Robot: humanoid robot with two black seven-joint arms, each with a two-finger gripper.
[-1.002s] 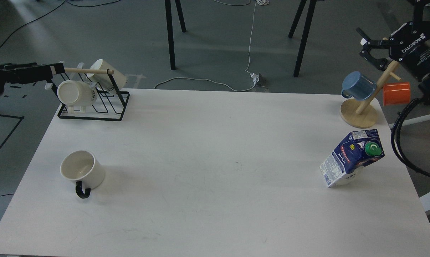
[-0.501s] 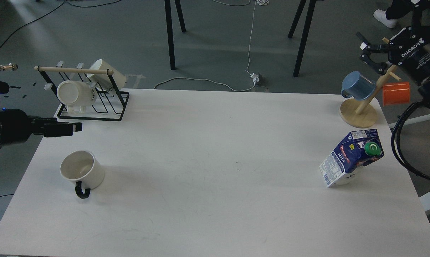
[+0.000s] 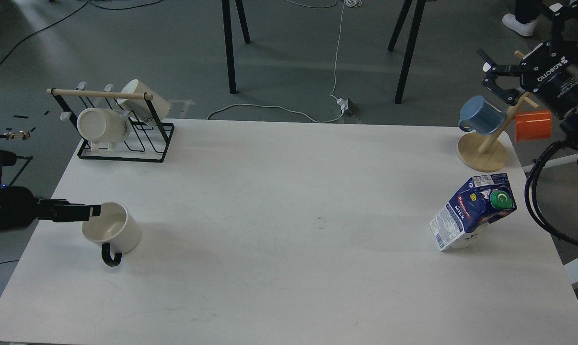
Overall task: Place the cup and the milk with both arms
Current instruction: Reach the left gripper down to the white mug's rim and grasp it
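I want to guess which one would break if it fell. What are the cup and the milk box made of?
The cup looks like ceramic: thick cream-white walls with a smooth, slightly shiny glaze and a glossy black handle. The milk box looks like coated paperboard: flat printed panels with folded edges and an upright, boxy shape. Its green cap is probably plastic. The cup seems likelier to break.

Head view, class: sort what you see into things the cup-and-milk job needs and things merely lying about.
Job: cream mug with black handle; milk carton.
Lying about: wire rack with two white mugs; wooden mug tree, blue mug, orange mug.
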